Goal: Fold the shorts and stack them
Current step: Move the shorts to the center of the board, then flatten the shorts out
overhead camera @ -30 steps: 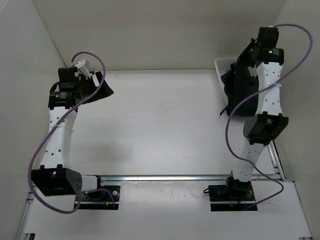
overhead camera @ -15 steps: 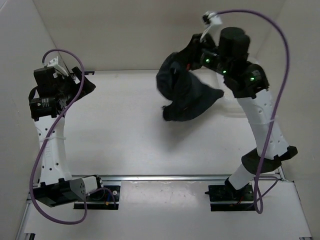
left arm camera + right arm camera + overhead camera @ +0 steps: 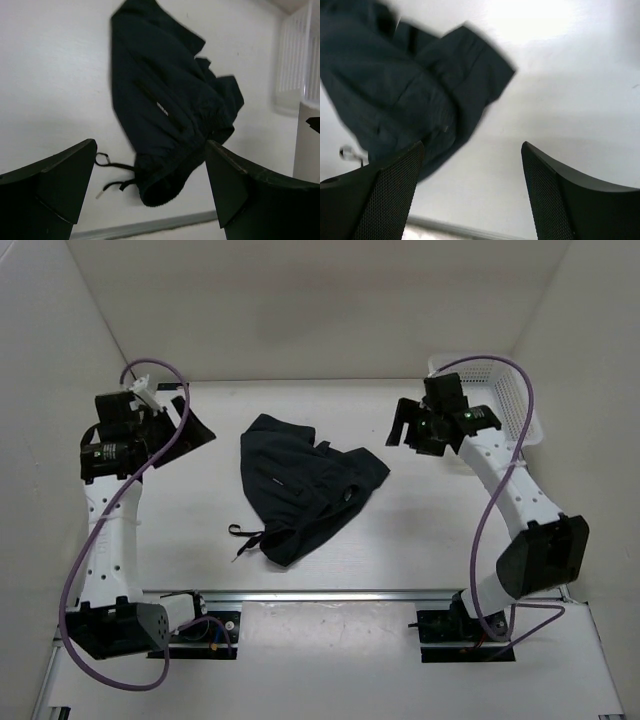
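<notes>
Top external, shorts [image 3: 305, 485]: they lie in a crumpled heap on the bench [image 3: 430, 530], in the middle and a bit toward the left edge.
Top external, string [image 3: 245, 537]: it pokes out of the heap toward the near edge.
Top external, left gripper [image 3: 192, 426]: it hangs by the far left corner, near the shorts but not touching them.
Top external, right gripper [image 3: 405, 426]: it hangs toward the far right corner, apart from the shorts.
Top external, basket [image 3: 527, 412]: white, in the far right corner, just behind the right arm. I cannot tell what is in it.
Left wrist, fingers [image 3: 55, 185]: spread wide with nothing in them. The shorts lie flat on the bench past them.
Left wrist, label: a tiny white mark on the shorts, too small to read.
Right wrist, fingers [image 3: 570, 195]: spread wide and holding nothing. The shorts lie past the left finger, not touching it.
</notes>
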### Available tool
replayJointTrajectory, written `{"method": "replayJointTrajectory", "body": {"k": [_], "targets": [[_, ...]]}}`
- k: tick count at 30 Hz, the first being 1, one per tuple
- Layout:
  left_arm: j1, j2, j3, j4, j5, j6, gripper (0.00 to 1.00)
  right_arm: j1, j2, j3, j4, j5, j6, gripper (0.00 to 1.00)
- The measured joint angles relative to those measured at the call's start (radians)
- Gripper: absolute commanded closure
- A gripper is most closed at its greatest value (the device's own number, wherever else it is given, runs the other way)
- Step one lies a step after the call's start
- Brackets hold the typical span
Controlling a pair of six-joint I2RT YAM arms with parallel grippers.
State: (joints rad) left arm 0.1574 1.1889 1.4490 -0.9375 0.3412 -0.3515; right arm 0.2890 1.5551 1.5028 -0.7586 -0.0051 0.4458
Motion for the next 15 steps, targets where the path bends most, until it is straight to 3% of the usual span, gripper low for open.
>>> {"method": "replayJointTrajectory", "body": {"k": [7,8,11,15], "targets": [[-0.09,0.015,-0.435,0.061,0.055,-0.037,0.0,0.355,-0.161,-0.215,0.039,0.033,0.043,0.2],[-0.126,0.016,-0.5,0.063,0.053,-0.06,0.0,0.388,-0.159,-0.254,0.059,0.02,0.056,0.16],[-0.261,0.015,-0.601,0.056,0.061,-0.139,0.0,0.406,-0.121,-0.345,0.087,-0.008,0.1,0.08],[-0.398,0.011,-0.632,0.087,0.059,-0.237,0.0,0.364,0.004,-0.338,0.111,-0.036,0.12,0.08]]}}
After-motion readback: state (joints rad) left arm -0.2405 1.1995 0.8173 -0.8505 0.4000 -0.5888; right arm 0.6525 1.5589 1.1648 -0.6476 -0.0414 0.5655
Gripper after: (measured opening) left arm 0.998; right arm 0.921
